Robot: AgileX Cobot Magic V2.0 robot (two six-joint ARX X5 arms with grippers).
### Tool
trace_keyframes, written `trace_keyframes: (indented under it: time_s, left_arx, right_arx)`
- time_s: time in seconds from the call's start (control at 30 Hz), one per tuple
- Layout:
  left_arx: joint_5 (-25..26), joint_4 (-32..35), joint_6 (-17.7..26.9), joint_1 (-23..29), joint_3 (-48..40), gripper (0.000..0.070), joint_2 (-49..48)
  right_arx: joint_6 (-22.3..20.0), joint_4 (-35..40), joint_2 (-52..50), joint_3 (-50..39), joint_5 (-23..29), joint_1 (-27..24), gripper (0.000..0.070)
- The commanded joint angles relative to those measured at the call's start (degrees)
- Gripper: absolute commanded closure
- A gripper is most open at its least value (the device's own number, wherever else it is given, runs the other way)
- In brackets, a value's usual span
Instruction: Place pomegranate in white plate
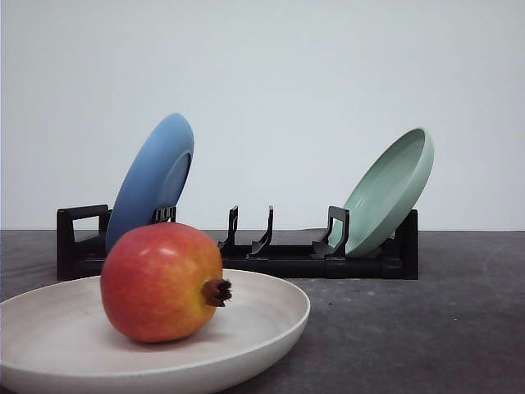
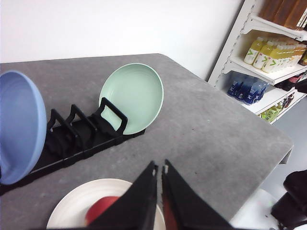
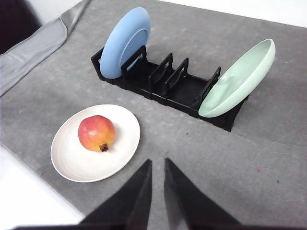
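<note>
Pomegranate (image 1: 162,281) sits in white plate (image 1: 262,324) on bench (image 1: 410,328); left hand (image 2: 159,168) and right hand (image 3: 157,162) both nearly closed, empty.

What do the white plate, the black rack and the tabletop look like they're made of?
White plate: matte off-white with faint speckling, probably melamine or a fibre composite, though it may be ceramic. Black rack: one-piece moulded dividers with a dull sheen, likely plastic. Tabletop: mottled grey and matte, stone-look; whether it is laminate or real stone cannot be told.
</note>
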Motion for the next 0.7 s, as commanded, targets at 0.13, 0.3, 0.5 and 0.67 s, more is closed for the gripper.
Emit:
trace_keyframes:
  time_s: [0.13, 0.3, 0.5, 0.67]
  left_arx:
    - [0.3, 3.0, 0.2, 11.9, -5.4, 0.07, -3.1]
    - [0.2, 5.1, 4.3, 29.3, -14.1, 0.07, -8.8]
    - [3.2, 17.8, 14.7, 48.2, -31.1, 0.07, -16.9]
    - [12.9, 28.8, 18.4, 59.5, -43.8, 0.07, -21.2]
  right_arx:
    - [-0.7, 0.5, 0.4, 0.8, 0.2, 0.7, 0.0655]
    - [-0.7, 0.5, 0.4, 0.8, 0.2, 0.7, 0.0655]
    - [-0.7, 0.6, 0.4, 0.8, 0.2, 0.7, 0.0655]
    - [-0.7, 0.6, 0.4, 0.8, 0.2, 0.7, 0.0655]
